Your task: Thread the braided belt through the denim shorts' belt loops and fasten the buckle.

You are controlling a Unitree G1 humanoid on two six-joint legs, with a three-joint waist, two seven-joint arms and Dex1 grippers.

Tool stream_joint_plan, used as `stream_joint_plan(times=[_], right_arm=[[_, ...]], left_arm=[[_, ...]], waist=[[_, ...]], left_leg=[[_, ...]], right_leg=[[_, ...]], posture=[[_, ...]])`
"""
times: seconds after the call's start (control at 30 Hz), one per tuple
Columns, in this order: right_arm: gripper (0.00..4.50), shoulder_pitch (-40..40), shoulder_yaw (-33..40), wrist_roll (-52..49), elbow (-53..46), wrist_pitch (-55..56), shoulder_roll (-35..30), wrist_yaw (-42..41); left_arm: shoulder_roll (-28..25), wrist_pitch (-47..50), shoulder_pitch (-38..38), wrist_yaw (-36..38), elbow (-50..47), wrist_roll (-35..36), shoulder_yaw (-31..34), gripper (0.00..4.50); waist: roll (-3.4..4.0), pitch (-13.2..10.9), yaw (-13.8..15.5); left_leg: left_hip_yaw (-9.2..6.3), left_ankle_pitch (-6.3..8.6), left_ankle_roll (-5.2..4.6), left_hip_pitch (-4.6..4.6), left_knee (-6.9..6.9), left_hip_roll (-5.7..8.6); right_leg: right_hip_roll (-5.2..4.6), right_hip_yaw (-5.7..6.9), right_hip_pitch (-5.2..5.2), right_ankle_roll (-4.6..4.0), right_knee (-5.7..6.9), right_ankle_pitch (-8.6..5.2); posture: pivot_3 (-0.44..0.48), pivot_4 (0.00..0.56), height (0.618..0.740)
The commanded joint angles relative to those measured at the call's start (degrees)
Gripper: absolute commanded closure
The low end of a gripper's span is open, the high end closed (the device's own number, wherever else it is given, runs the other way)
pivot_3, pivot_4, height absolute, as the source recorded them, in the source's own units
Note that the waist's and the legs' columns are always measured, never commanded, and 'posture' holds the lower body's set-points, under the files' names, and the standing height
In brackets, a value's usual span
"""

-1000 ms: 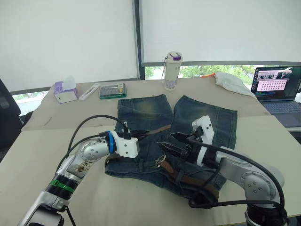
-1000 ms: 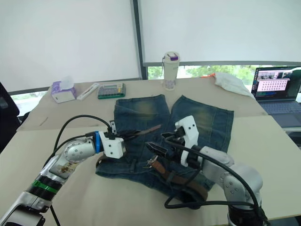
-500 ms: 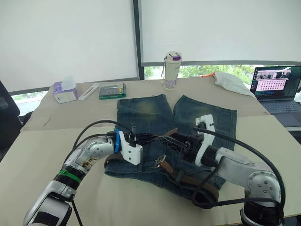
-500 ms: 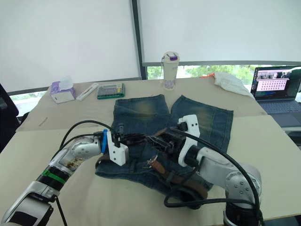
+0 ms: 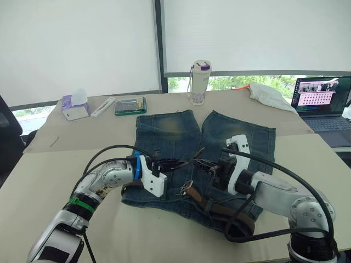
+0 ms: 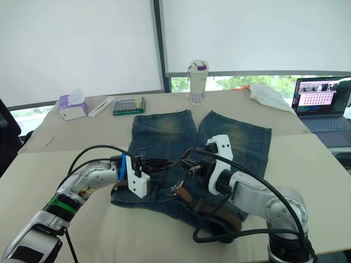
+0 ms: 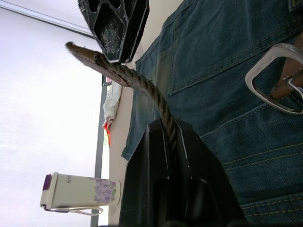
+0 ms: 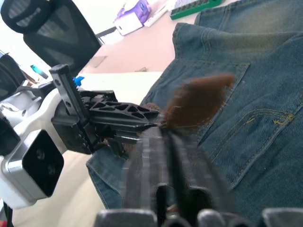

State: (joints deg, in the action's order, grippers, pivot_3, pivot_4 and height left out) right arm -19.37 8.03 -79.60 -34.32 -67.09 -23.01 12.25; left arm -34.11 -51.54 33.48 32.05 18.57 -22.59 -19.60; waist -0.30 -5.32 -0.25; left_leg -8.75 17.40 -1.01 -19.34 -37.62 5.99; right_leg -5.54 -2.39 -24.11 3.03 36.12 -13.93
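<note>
The denim shorts [image 5: 175,131] lie flat on the table with the waistband toward me. The braided belt [image 5: 219,208] runs along the waistband on the right. Its silver buckle [image 5: 185,190] lies loose near the middle of the waistband. The belt's free end [image 7: 137,80] rises above the shorts. My left gripper [image 5: 178,162] is shut on that end, the strap running out between its fingers [image 7: 189,156]. My right gripper [image 5: 200,163] meets it tip to tip, its fingers closed around the brown belt tip [image 8: 199,101]. The belt loops are too small to make out.
A bottle [image 5: 201,82], a green box [image 5: 131,105], a tissue box [image 5: 75,106] and a white cloth [image 5: 269,96] stand along the far edge. At the far right a laptop [image 5: 323,104] is open. A black cable [image 5: 241,233] loops over the shorts' near right corner.
My right gripper has stayed at the belt's raised end and its wide-open fingers have closed on the tip. The left gripper has shifted slightly right, still holding the belt.
</note>
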Motion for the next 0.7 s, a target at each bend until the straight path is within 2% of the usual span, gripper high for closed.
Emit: stream_joint_plan(times=[0.03,0.07,0.27,0.4,0.47,0.63,0.7], right_arm=[[2.59,0.4,0.0,-2.7,-0.1,4.0,1.1,5.1],[2.23,0.6,-0.1,-3.5,0.2,4.6,1.2,6.1],[2.23,1.4,-0.7,-7.7,1.6,8.5,1.2,11.6],[2.23,1.6,-2.1,-8.0,1.7,8.7,-0.8,12.4],[2.76,1.7,-2.7,-8.5,1.5,9.2,-1.5,12.4],[4.41,1.8,-4.5,-10.6,0.7,10.1,-2.7,11.6],[4.48,1.7,-4.9,-10.7,0.7,10.6,-3.3,11.4]], left_arm=[[0.1,-2.3,1.4,-2.6,-0.7,-1.1,1.1,4.50],[0.0,-2.5,1.6,-3.2,-0.5,-1.8,1.2,4.50],[-0.1,-4.7,2.7,-8.3,0.5,-6.4,1.7,4.50],[-0.1,-4.7,3.1,-10.3,0.9,-7.4,1.6,4.50],[-0.2,-4.6,3.1,-10.8,1.0,-7.6,1.4,4.50],[-0.3,-4.4,3.3,-11.6,1.2,-8.0,1.3,4.50],[-0.2,-4.1,3.2,-11.3,1.2,-7.3,1.2,4.50]], waist=[[0.00,0.0,-0.1],[0.00,0.0,0.0],[0.00,0.0,0.0],[0.01,0.0,-0.1],[0.01,0.0,-0.1],[0.01,0.0,-0.1],[0.01,0.0,-0.1]], left_leg=[[0.00,0.00,0.00,0.00,0.01,-0.01],[-0.01,0.00,0.00,0.00,0.01,-0.01],[-0.01,0.00,0.00,0.00,0.00,0.01],[-0.01,0.00,0.00,0.00,0.01,0.01],[-0.01,0.00,0.00,0.00,0.01,0.01],[-0.01,0.00,0.00,0.00,0.01,0.01],[-0.01,0.00,0.00,-0.01,0.01,0.00]], right_leg=[[0.01,0.00,0.00,0.00,0.00,0.00],[0.01,0.00,0.00,0.00,0.00,0.00],[0.00,0.00,0.00,0.00,0.00,0.00],[0.00,-0.01,0.01,0.00,0.01,0.00],[0.01,0.00,0.01,0.00,0.00,0.00],[0.01,0.00,0.01,0.00,-0.01,0.00],[0.02,0.00,0.01,0.00,0.00,0.00]], posture=[[0.000,0.150,0.740],[0.000,0.150,0.740],[0.000,0.150,0.740],[0.000,0.150,0.740],[0.000,0.150,0.740],[0.000,0.150,0.740],[0.000,0.150,0.740]])
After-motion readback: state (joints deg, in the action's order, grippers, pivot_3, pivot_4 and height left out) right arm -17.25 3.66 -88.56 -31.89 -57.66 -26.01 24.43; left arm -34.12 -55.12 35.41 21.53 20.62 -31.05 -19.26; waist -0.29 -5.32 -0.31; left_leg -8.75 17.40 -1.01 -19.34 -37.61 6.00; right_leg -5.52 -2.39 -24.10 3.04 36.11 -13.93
